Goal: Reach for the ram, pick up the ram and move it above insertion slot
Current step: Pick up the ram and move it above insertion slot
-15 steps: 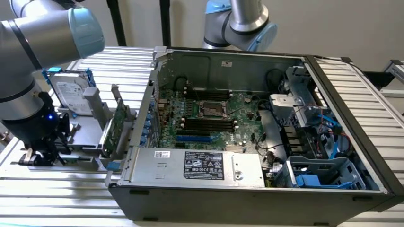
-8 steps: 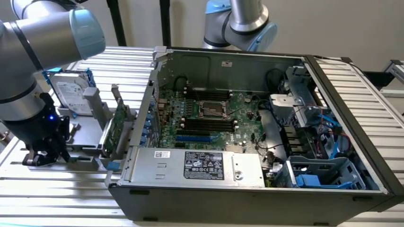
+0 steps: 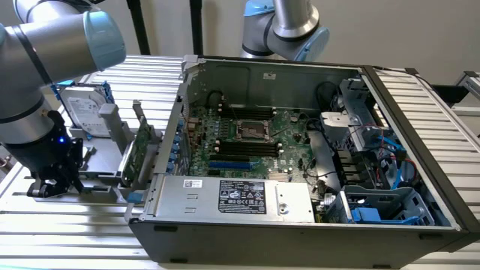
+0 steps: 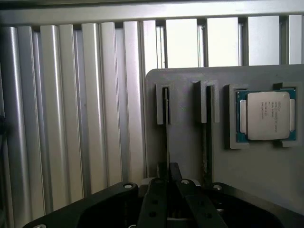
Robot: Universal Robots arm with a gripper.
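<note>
Exterior view first: the grey and pale-blue robot arm stands over the slatted aluminium counter (image 3: 67,225) at the exterior view's left. Its black gripper (image 3: 54,183) is lowered onto a grey moulded parts holder (image 3: 101,169) just beside the open dark-grey computer case (image 3: 420,101). The holder keeps each part upright and apart, so it can be taken from above. A silver hard drive (image 3: 81,107) and a green expansion card with a metal bracket (image 3: 140,149) stand in it, both untouched. Inside the case, the long dark memory slots (image 3: 244,147) on the green motherboard (image 3: 289,126) lie well apart from the gripper, so the lift to them is not yet done. Wrist view next: the fingers (image 4: 156,199) are drawn in tight on the ram (image 4: 166,123), a long thin board seen edge-on as a dark line in a narrow groove of the holder (image 4: 185,142). They look clenched on its two flat faces, though the contact itself is shadowed. Standing on its long edge leaves the upper edge free to pinch, which is likely why the groove holds it that way. Its long axis runs along the groove, level with the counter (image 4: 71,118) and straight out from between the fingers. A second groove (image 4: 207,109) runs parallel beside it. A square silver processor chip in a green frame (image 4: 266,114) sits in its own recess farther along.
</note>
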